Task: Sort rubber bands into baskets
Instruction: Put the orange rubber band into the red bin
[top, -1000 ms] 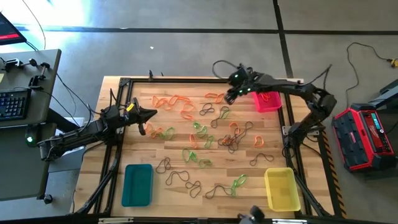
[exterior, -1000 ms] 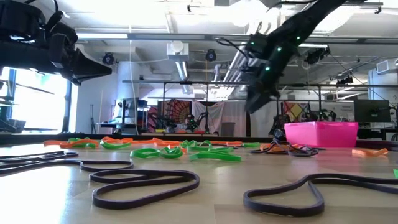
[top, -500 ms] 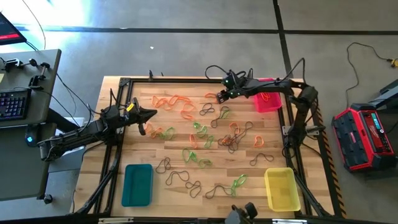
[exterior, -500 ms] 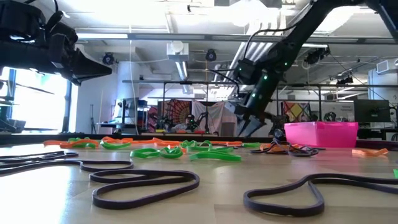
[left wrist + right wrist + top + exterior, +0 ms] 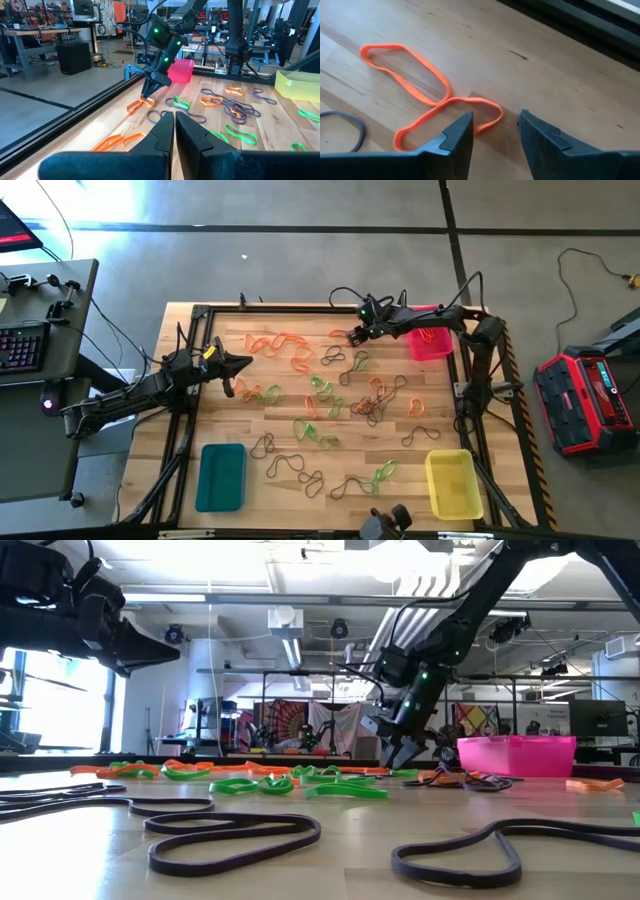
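Many orange, green and dark rubber bands [image 5: 330, 395] lie flat and scattered on the wooden table. My right gripper [image 5: 352, 336] is open and low over the table near its far edge. Its fingers [image 5: 452, 137] stand on either side of one end of a twisted orange band [image 5: 420, 85]; this also shows in the left wrist view [image 5: 140, 105]. My left gripper [image 5: 245, 364] is shut and empty, held above the table's left side. The pink basket [image 5: 430, 342] stands at the far right, the teal basket [image 5: 221, 476] near left, the yellow basket [image 5: 453, 483] near right. My right gripper points down at a slant from the table's right. Its open fingers straddle the band's looped end [image 5: 487, 111], which lies flat on the table. I cannot tell whether the fingers touch it.
A black metal frame [image 5: 200, 310] runs round the table's edges. A dark band [image 5: 347, 125] lies close to the orange one. Dark bands [image 5: 235, 835] lie near the table's near edge. A keyboard desk [image 5: 30, 340] stands left of the table.
My right gripper has gone from beside the pink basket toward the table's left and down, ending low over the orange band near the far edge. The bands have not moved.
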Available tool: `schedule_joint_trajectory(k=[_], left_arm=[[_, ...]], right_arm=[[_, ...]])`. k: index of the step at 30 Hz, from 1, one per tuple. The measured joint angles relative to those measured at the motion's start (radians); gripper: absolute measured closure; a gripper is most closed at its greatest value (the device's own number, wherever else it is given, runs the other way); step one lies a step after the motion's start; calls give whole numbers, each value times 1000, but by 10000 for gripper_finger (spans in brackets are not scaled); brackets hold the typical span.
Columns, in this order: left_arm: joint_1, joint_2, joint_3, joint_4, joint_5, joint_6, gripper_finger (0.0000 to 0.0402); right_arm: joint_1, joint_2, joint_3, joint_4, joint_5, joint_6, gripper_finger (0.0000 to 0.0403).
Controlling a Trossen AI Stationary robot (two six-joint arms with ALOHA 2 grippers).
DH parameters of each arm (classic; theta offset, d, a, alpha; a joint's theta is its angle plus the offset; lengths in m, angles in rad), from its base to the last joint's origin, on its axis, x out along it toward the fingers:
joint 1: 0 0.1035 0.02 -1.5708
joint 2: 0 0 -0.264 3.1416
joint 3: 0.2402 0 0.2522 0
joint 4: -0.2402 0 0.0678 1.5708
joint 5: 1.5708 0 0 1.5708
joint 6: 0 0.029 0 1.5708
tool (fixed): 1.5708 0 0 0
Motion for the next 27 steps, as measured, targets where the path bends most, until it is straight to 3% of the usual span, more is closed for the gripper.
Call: schedule_joint_trajectory(k=[4, 12, 21, 27], left_arm=[[0, 0, 0, 0, 0, 0, 392], [0, 0, 0, -1, 0, 0, 392], [0, 0, 0, -7, -1, -8, 392], [0, 0, 0, -24, -1, -9, 392]], right_arm=[[0, 6, 0, 4, 5, -5, 282], [0, 9, 9, 16, 0, -90, 394], [9, 11, 166, -206, 24, -169, 401], [19, 10, 311, -470, 161, -230, 402]])
